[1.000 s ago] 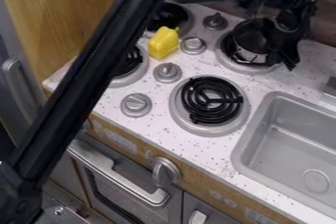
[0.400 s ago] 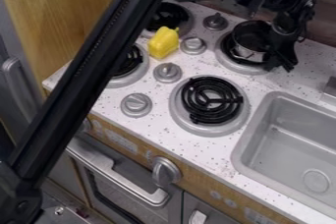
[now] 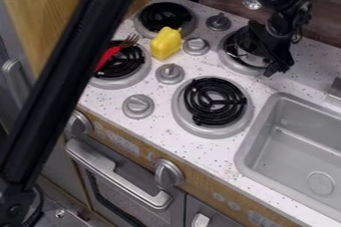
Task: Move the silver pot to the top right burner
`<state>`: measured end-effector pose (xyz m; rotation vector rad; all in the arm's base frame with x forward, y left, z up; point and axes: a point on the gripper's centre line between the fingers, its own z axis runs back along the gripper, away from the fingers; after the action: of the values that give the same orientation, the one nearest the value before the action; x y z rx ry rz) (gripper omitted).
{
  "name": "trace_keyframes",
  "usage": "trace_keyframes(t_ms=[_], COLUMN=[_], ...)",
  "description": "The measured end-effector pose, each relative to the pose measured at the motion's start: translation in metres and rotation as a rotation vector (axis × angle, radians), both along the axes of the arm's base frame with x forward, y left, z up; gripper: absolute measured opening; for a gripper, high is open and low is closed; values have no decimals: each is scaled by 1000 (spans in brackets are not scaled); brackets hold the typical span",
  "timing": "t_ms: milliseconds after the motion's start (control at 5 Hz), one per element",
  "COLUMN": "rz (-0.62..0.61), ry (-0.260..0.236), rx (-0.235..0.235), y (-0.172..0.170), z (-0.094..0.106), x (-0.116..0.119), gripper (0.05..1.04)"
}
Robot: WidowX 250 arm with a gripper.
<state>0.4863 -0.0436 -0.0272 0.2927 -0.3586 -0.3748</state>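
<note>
Camera view, the black arm (image 3: 70,71) crosses the left side of the speckled counter (image 3: 299,69), over part of its edge; the sink (image 3: 293,141) lies at right. At the top right burner (image 3: 231,63), the gripper (image 3: 278,69) hangs against the right side of the silver pot (image 3: 252,58), hiding part of it; whether it is open or closed, I cannot tell. The pot's mouth faces up; its long axis and handle direction are unclear. A yellow object (image 3: 165,44) and red-handled fork (image 3: 108,56) sit farther left.

Toy kitchen — stove burners (image 3: 215,101), grey sink (image 3: 299,146), oven door (image 3: 126,183)
</note>
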Motion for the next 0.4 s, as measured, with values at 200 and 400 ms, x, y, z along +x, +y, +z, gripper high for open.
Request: trace_keyframes(t_ms=[200, 400], rz=[24, 52], ry=[-60, -96], rx=[-19, -42], y=[2, 3], z=[17, 32], x=[-7, -22], gripper=[998, 998])
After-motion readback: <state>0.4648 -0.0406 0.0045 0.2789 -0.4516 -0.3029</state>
